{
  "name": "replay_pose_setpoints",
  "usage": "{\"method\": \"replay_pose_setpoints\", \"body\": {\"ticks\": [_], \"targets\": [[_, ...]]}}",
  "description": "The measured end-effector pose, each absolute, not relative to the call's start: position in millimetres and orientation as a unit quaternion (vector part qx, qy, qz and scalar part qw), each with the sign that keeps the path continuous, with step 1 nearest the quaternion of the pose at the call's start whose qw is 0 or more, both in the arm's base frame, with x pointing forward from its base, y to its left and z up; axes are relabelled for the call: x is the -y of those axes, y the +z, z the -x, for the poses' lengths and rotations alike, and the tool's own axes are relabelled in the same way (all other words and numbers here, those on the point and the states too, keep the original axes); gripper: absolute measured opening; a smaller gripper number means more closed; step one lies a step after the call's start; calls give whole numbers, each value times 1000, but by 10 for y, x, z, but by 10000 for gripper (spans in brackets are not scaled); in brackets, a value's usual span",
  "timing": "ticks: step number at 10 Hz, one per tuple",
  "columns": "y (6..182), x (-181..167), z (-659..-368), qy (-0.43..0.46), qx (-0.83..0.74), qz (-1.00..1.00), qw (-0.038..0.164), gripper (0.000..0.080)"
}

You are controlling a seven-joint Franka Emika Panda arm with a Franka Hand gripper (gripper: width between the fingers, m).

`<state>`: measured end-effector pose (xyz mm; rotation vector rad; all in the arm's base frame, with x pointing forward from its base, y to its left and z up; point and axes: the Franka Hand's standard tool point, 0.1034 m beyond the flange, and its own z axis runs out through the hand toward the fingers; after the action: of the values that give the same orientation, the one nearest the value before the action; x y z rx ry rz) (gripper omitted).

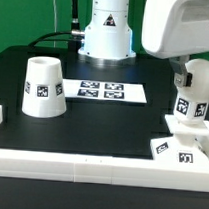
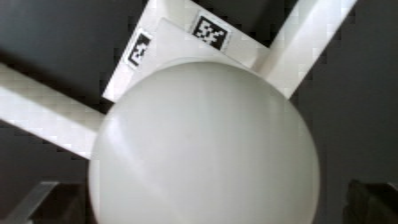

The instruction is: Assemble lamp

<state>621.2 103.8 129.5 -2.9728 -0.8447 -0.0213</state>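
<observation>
The black matte table point(image 1: 101, 127) fills most of the exterior view. The white Franka arm point(image 1: 177, 27) reaches over its side at the exterior view's right. A long white plastic border rail point(image 1: 89, 169) runs along the table edge nearest to the camera.

The white tapered cup-like plastic shade point(image 1: 43, 87) stands with its wide mouth down. It is near the table edge at the exterior view's left and is well apart from the arm. The thin flat white marker board point(image 1: 99, 90) with its printed tags lies in the middle of the table, just beside the shade.

The raised, slope-sided white plastic base point(image 1: 180, 142) with black-and-white tags lies near the table corner that is closest to the camera, at the exterior view's right, just beside the rail. In the wrist view the base point(image 2: 178, 40) shows behind the bulb, with two tags visible.

The white round-headed plastic bulb point(image 1: 193, 106) stands upright on the base. The two-finger gripper point(image 1: 194, 78) is directly above the bulb and its fingers come down around the bulb's head. In the wrist view the bulb point(image 2: 205, 150) fills nearly all the space between the dark fingers point(image 2: 36, 205). The fingers do not press on the bulb but only stand close beside it.
</observation>
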Motion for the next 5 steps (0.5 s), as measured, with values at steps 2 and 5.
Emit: {"method": "replay_pose_setpoints", "body": {"ticks": [2, 5], "targets": [[1288, -1020, -6215, -10, 369, 929, 17, 699], [1271, -1017, -6231, -20, 505, 863, 7, 699]]}}
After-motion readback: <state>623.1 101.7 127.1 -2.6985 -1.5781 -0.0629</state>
